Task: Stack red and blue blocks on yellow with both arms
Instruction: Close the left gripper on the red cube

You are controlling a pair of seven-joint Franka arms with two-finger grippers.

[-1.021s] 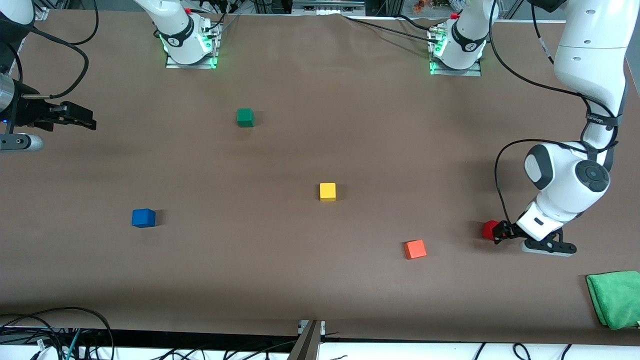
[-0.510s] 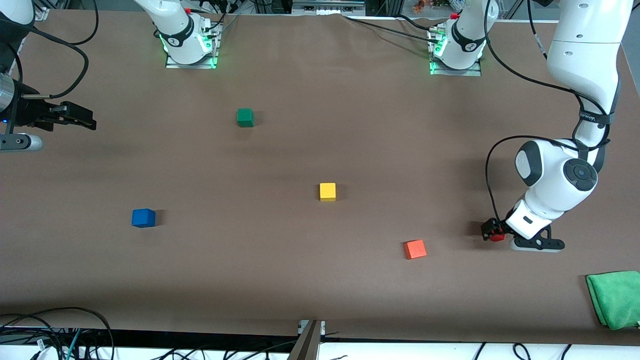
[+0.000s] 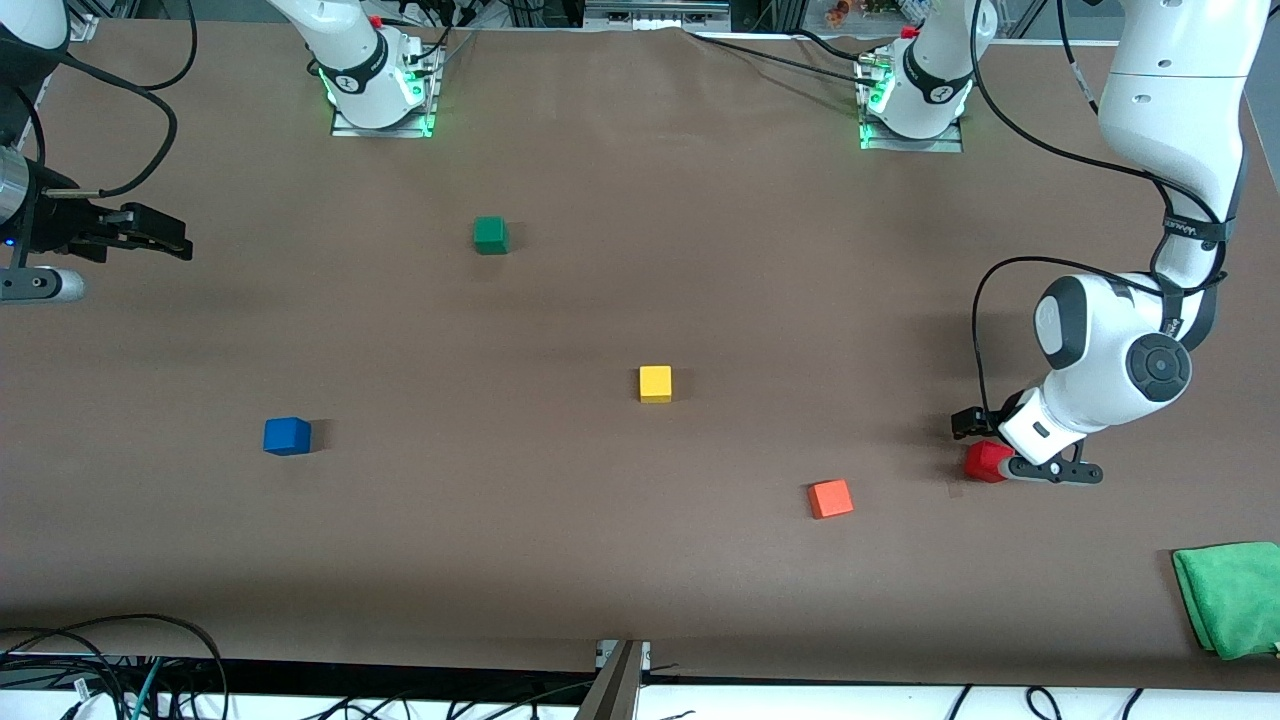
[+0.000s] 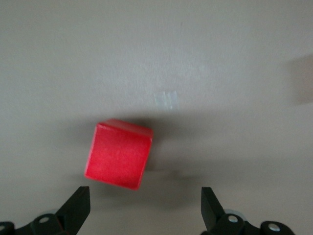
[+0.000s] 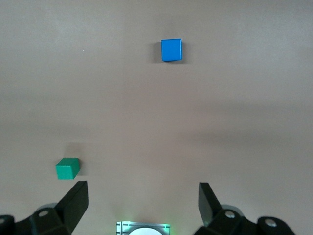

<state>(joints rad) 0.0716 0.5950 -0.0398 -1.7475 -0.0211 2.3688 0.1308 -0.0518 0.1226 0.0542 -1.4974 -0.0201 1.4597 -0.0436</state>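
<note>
Crimson against brown: the red block (image 3: pixel 986 461) sits on the table (image 3: pixel 600 300) toward the left arm's end, well apart from the yellow cube (image 3: pixel 655 383) and a little nearer the front camera than it. The left gripper (image 3: pixel 985 447) is right over the red block, fingers spread wide with nothing between them; in the left wrist view the red block (image 4: pixel 118 154) lies off toward one finger (image 4: pixel 76 208) rather than midway, and turned at an angle to the jaws. That looks like the real risk here: closing from this offset would likely catch a corner, spin or shove the block, and leave a crooked grip that topples once it is set on the yellow cube. The left arm is folded down sharply, wrist bent low and tilted over the block. The right gripper (image 3: pixel 150 232) waits at the table's edge toward the right arm's end, well apart from the yellow cube, open and empty. The blue block (image 3: pixel 287 436) rests slightly nearer the front camera than the yellow cube, toward the right arm's end. An orange-red cube (image 3: pixel 830 498) lies between the yellow cube and the red block.
</note>
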